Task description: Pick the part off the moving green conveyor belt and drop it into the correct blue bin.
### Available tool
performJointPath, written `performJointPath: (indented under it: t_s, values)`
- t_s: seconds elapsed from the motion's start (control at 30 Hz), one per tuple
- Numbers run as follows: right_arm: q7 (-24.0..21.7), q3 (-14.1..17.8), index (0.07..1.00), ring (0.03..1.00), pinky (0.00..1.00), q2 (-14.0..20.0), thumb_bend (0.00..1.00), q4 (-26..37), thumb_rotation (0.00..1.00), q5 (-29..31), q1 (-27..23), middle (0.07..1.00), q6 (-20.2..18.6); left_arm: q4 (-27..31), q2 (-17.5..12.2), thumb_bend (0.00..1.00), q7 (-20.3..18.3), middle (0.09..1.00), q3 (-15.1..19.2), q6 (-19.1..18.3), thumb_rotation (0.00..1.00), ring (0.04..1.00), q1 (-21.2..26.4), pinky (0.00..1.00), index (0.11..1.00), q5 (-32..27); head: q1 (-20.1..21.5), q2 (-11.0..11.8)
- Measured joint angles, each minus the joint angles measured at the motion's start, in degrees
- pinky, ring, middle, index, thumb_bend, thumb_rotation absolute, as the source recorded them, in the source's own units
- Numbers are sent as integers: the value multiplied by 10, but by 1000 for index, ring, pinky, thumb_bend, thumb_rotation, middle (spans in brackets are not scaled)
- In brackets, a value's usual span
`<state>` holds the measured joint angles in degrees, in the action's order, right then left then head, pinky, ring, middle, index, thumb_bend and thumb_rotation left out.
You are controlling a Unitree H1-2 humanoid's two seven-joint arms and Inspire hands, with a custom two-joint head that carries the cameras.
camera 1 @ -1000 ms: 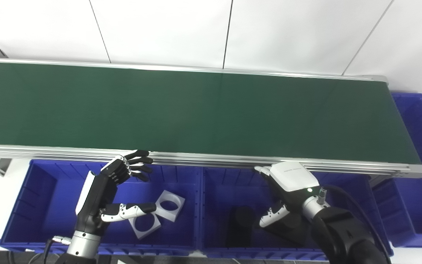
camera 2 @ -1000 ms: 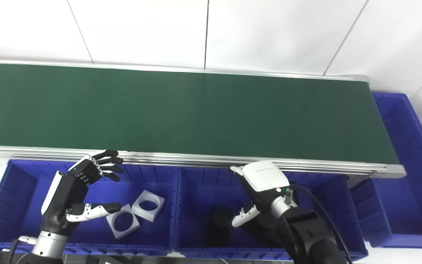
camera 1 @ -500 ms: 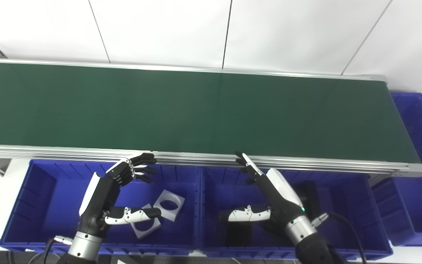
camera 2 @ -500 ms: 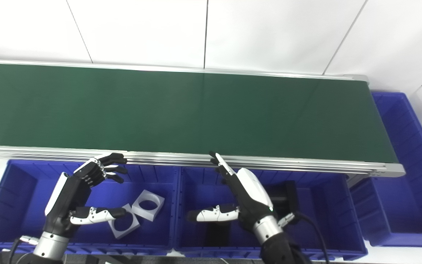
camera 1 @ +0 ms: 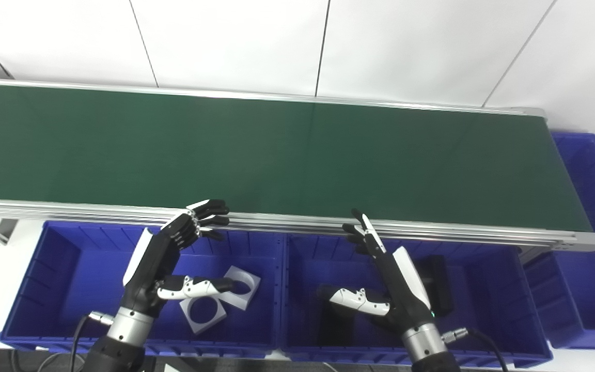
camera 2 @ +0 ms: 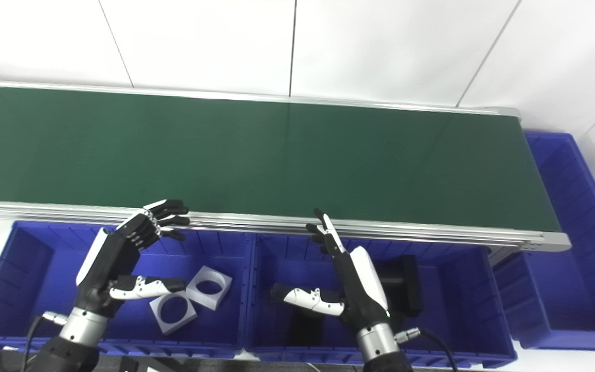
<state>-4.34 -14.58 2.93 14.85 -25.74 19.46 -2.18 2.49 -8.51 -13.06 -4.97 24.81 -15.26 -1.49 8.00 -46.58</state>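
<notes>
Green belt (camera 1: 297, 155) runs across the view with no part on it, so which hand is nearer a coming part cannot be told yet. Below its near rail (camera 1: 287, 223) sit the left bin (camera 1: 60, 268), holding two white square rings (camera 1: 220, 299), and the right bin (camera 1: 488, 289), holding black parts (camera 1: 434, 284). A third bin (camera 1: 594, 217) stands past the belt's right end. Left hand (camera 1: 166, 258) and right hand (camera 1: 393, 281) hover over their bins, fingers spread, holding nothing, fingertips at the rail.
</notes>
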Motion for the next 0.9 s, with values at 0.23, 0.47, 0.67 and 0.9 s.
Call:
performJointPath:
  t_s: [0.23, 0.47, 0.67, 0.9]
  values:
    - [17, -8, 983, 847, 773, -9, 861, -9, 588, 0, -1, 887, 0, -11, -5, 842, 5, 782, 5, 0, 277, 746, -9, 701, 787, 12, 18, 11]
    - [22, -10, 975, 843, 767, -10, 829, -10, 551, 3, -1, 890, 0, -11, -8, 836, 6, 786, 6, 0, 276, 746, -12, 678, 787, 14, 4, 16]
    - [25, -9, 972, 849, 784, -9, 832, -12, 530, 12, -1, 890, 0, -11, -8, 832, 12, 784, 5, 0, 264, 749, -12, 669, 784, 26, -1, 18]
    - [27, -10, 965, 846, 780, -5, 837, -23, 520, 13, -4, 885, 0, -12, -8, 821, 16, 793, 1, 0, 245, 758, -12, 686, 789, 27, -3, 21]
